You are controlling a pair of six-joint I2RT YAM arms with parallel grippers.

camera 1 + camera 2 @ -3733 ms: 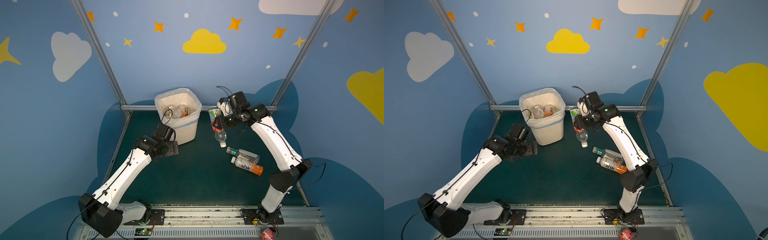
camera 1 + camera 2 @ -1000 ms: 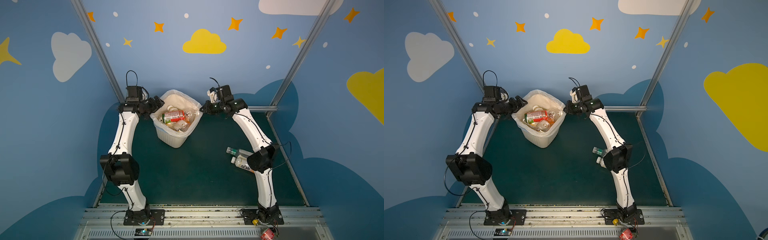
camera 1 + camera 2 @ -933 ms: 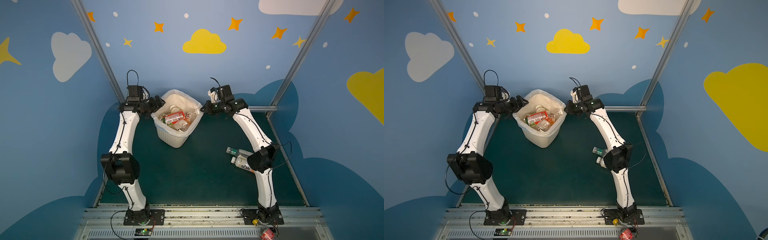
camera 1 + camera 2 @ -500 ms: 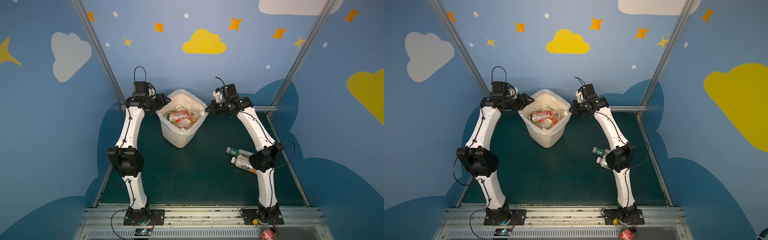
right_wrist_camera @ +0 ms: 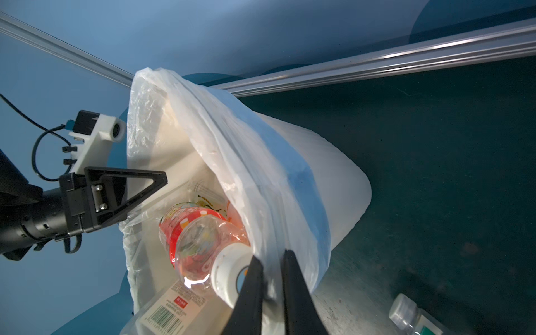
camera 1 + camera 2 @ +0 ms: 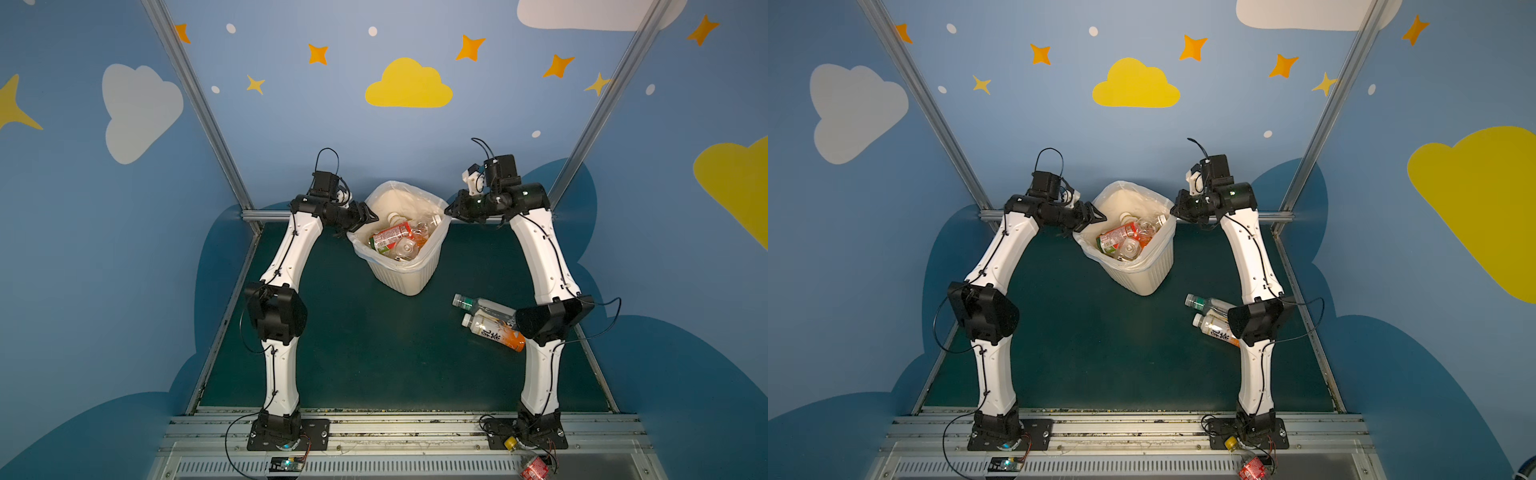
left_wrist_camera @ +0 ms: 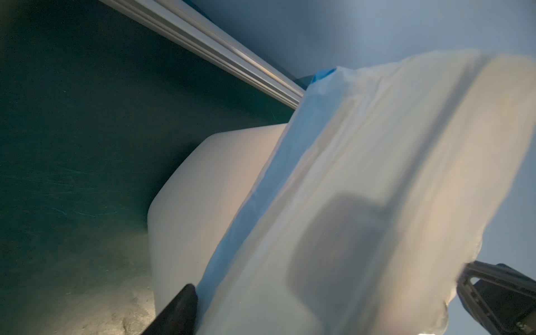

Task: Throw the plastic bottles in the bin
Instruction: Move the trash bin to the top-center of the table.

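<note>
The cream bin (image 6: pixel 409 278) (image 6: pixel 1144 276), lined with a white bag, hangs between both grippers with a corner towards the front. My left gripper (image 6: pixel 368 218) (image 6: pixel 1096 218) (image 7: pixel 327 276) is well open across its left rim. My right gripper (image 6: pixel 451 212) (image 6: pixel 1175 214) (image 5: pixel 272 261) pinches the right rim and bag. Several plastic bottles lie inside, among them a red-labelled one (image 6: pixel 388 237) (image 5: pixel 200 237). Two bottles lie on the floor at the right: a clear green-labelled one (image 6: pixel 482 305) (image 6: pixel 1208 304) and an orange one (image 6: pixel 492 332) (image 6: pixel 1214 328).
The right arm's elbow (image 6: pixel 548 318) hangs over the two floor bottles and hides part of them. An aluminium rail (image 6: pixel 266 215) runs along the back of the dark green floor (image 6: pixel 374 353). A small red item (image 6: pixel 534 471) lies by the right arm's base.
Both grippers and the bin between them have shifted to the right. The left jaws have narrowed onto the bin's rim. The floor bottles have not moved.
</note>
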